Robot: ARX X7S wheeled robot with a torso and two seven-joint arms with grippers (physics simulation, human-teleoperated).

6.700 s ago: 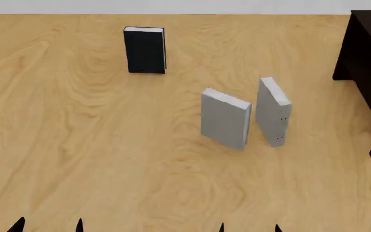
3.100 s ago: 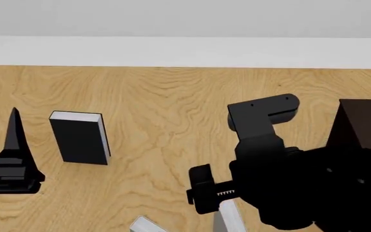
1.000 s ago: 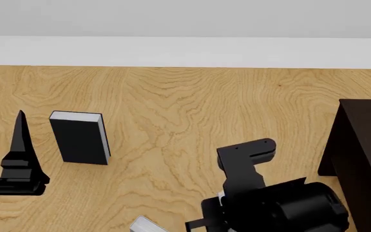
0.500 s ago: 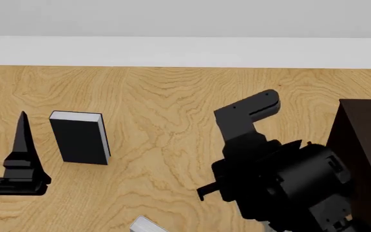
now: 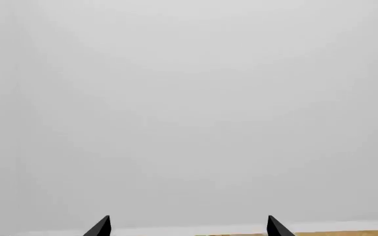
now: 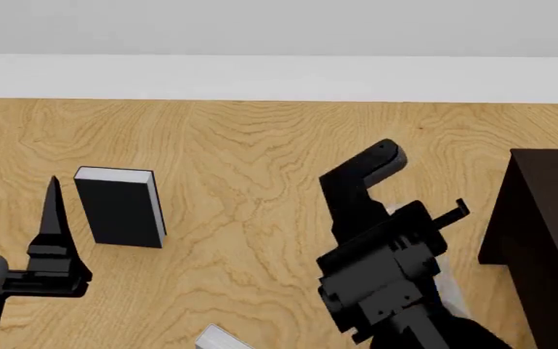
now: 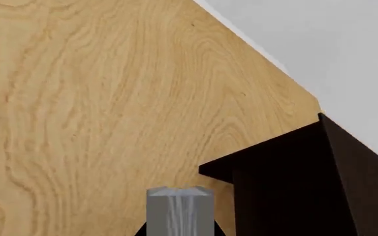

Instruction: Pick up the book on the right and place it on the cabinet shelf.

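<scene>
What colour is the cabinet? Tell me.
Very dark brown, almost black: the cabinet shows best in the right wrist view.

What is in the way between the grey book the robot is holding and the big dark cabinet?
Nothing visible. In the right wrist view, the pale grey book sits in the right gripper, with only bare wooden table between it and the very dark brown cabinet.

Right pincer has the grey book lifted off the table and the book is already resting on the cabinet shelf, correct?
Not quite. The right pincer does hold the book lifted, but the right wrist view shows it in the air beside the cabinet, not yet resting on it.
</scene>
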